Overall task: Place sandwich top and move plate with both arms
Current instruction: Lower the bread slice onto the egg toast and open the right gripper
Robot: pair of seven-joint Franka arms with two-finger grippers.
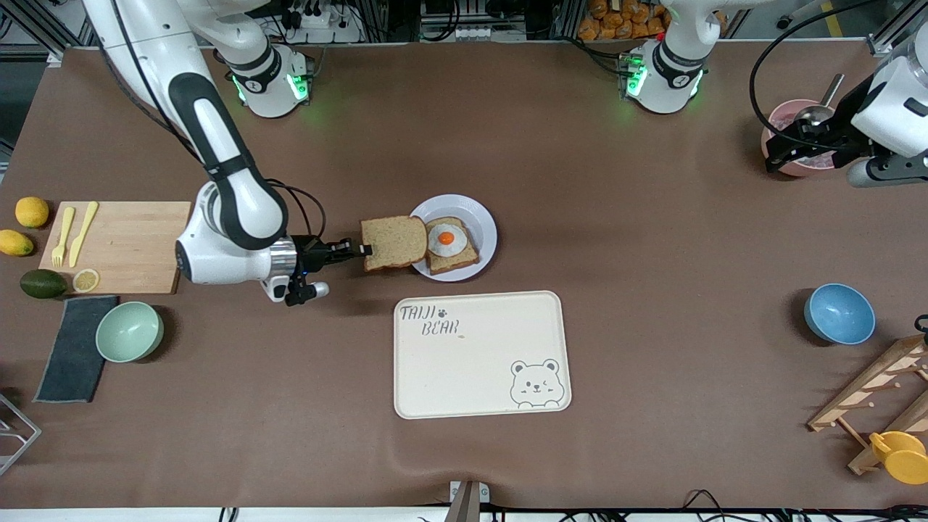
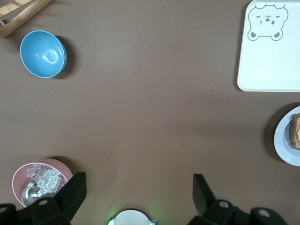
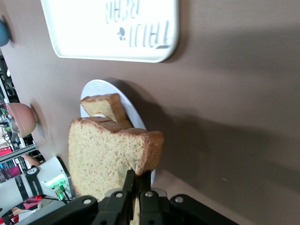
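Observation:
The sandwich top (image 1: 394, 242) is a plain brown bread slice held level in the air, overlapping the rim of the plate (image 1: 482, 217) at the right arm's side. My right gripper (image 1: 365, 250) is shut on its edge; in the right wrist view the fingers (image 3: 132, 180) pinch the sandwich top (image 3: 105, 157). On the pale plate (image 3: 96, 89) lies another bread slice (image 1: 458, 257) bearing a fried egg (image 1: 446, 239). My left gripper (image 1: 777, 156) waits open above a pink bowl (image 1: 797, 167) at the left arm's end; its fingers (image 2: 75, 190) hold nothing.
A cream bear tray (image 1: 478, 355) lies nearer the front camera than the plate. A cutting board (image 1: 127, 243) with fork and knife, fruit, a green bowl (image 1: 129, 331) and grey cloth sit at the right arm's end. A blue bowl (image 1: 839, 313) and wooden rack (image 1: 873, 388) sit at the left arm's end.

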